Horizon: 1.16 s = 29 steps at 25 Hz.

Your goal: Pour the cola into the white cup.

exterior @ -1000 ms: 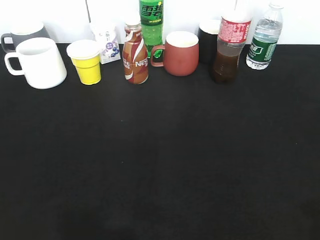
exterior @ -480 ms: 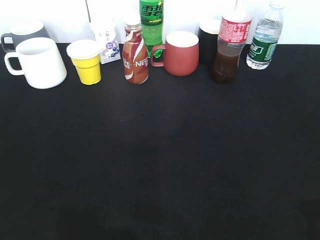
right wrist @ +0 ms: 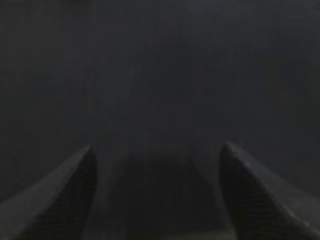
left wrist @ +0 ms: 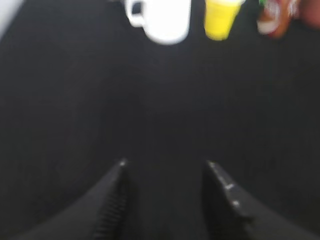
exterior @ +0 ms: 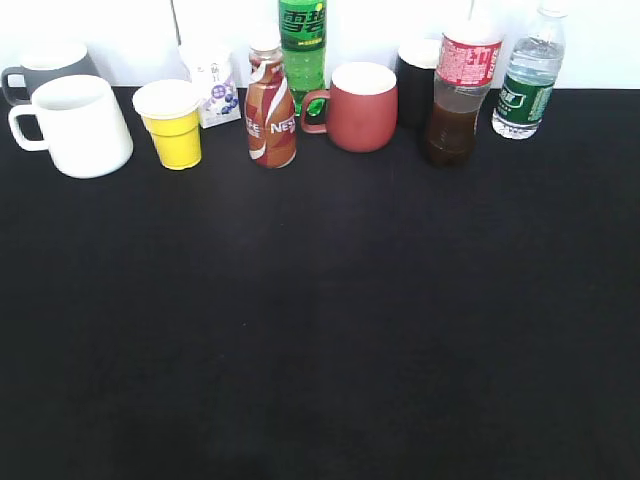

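The left gripper (left wrist: 165, 165) is hovering over the black table (exterior: 320, 330) with its jaws spread apart and nothing between them. In the left wrist view, its two dark fingers (left wrist: 112, 200) are rising from the bottom edge, and only bare black surface is showing in the gap.

The right gripper (right wrist: 157, 150) is likewise standing with its jaws wide apart and holding nothing. The right wrist view is dim and is showing only dark table surface between and beyond the fingertips (right wrist: 75, 170). Neither gripper is appearing in the exterior view.

The near and middle parts of the table are carrying no objects. All items are standing in a row along the far edge, in front of a white wall (exterior: 130, 30).

At the far left of the row, the white cup (exterior: 80, 125) is standing upright with its loop handle pointing left. The same cup is appearing at the top of the left wrist view (left wrist: 165, 20), well apart from the left gripper. A grey mug (exterior: 45, 68) is standing just behind it. To the right are standing a yellow cup (exterior: 172, 125), a small white carton (exterior: 212, 85), a brown-and-white Nescafe bottle (exterior: 270, 105), a green soda bottle (exterior: 302, 45), a red mug (exterior: 358, 107) and a black cup (exterior: 415, 80).

The cola (exterior: 458, 95) is standing upright toward the right end of the row, just beside the black cup. A clear water bottle with a green label (exterior: 528, 75) is standing near it on the right. The cola and the white cup are well apart, at opposite ends of the row.
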{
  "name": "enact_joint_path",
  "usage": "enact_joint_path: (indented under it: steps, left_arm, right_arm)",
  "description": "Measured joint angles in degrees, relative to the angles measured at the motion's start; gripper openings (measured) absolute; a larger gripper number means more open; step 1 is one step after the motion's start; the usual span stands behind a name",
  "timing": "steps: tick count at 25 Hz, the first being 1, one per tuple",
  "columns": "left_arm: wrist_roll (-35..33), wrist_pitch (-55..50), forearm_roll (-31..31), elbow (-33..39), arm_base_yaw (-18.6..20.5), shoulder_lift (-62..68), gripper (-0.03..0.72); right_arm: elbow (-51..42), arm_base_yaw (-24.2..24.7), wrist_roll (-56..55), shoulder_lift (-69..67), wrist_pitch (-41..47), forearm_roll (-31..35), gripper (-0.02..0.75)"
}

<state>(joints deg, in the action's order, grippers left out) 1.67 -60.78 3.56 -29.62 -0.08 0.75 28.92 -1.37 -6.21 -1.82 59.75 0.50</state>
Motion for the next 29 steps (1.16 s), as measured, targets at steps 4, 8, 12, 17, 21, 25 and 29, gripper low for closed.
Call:
enact_joint_path:
  steps: [4, 8, 12, 17, 21, 25, 29]
  left_arm:
    - [0.0, 0.0, 0.0, 0.1, 0.0, -1.1, 0.249]
    - [0.0, 0.0, 0.0, 0.1, 0.0, -1.1, 0.235]
    - [0.0, 0.0, 0.0, 0.1, 0.0, -1.1, 0.234]
    - [0.0, 0.0, 0.0, 0.1, 0.0, -1.1, 0.234]
    - [0.0, 0.0, 0.0, 0.1, 0.0, -1.1, 0.234]
    - [0.0, 0.0, 0.0, 0.1, 0.0, -1.1, 0.234]
    - [0.0, 0.0, 0.0, 0.1, 0.0, -1.1, 0.234]
  right_arm:
    - [0.0, 0.0, 0.0, 2.2, 0.0, 0.2, 0.575]
    - [0.0, 0.0, 0.0, 2.3, 0.0, 0.2, 0.575]
    - [0.0, 0.0, 0.0, 2.3, 0.0, 0.2, 0.575]
    - [0.0, 0.0, 0.0, 2.3, 0.0, 0.4, 0.575]
    - [0.0, 0.0, 0.0, 2.3, 0.0, 0.4, 0.575]
    - [0.0, 0.0, 0.0, 2.3, 0.0, 0.4, 0.575]
    - [0.0, 0.0, 0.0, 2.3, 0.0, 0.4, 0.575]
